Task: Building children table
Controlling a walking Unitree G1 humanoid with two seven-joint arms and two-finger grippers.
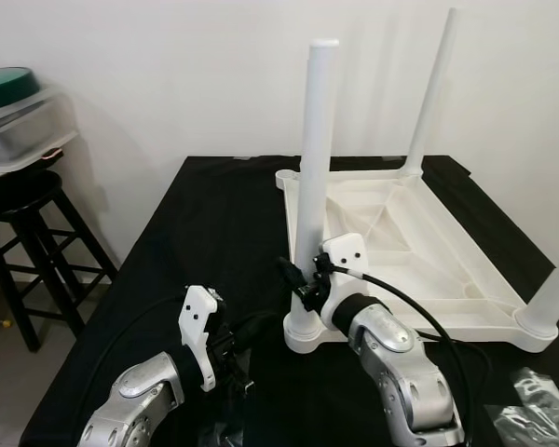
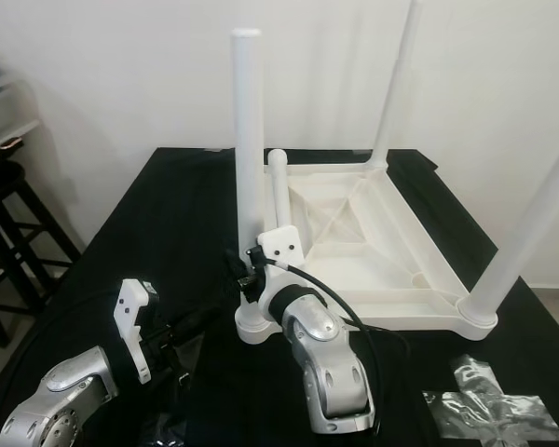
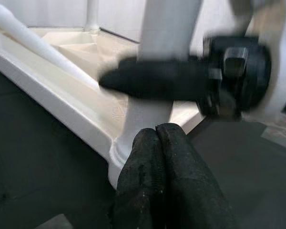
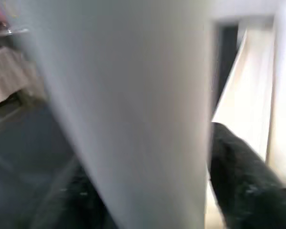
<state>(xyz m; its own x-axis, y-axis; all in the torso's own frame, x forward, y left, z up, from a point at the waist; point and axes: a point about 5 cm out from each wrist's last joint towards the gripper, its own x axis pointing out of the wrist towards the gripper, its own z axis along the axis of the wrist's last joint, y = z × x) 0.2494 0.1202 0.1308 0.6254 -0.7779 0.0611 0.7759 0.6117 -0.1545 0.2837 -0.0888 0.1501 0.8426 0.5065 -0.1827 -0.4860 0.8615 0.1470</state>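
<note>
Gripping the blurred near table leg (image 1: 313,186), right fingers (image 3: 148,78) straddle it; left fingers (image 3: 158,176) pressed together, empty.

Even, bright indoor light fills both head views, sharp throughout, with soft shadows on the wall (image 1: 168,112); only the right wrist view is heavily blurred.

1. White table top (image 1: 429,251), upside down, with white legs (image 1: 314,168).
2. Black cloth (image 1: 214,251) beneath it.
3. Black stool (image 1: 28,242) at nine o'clock, carrying a clear box (image 1: 23,126) with a green lid.
4. Silver arms, black fingers (image 3: 157,176).
</note>
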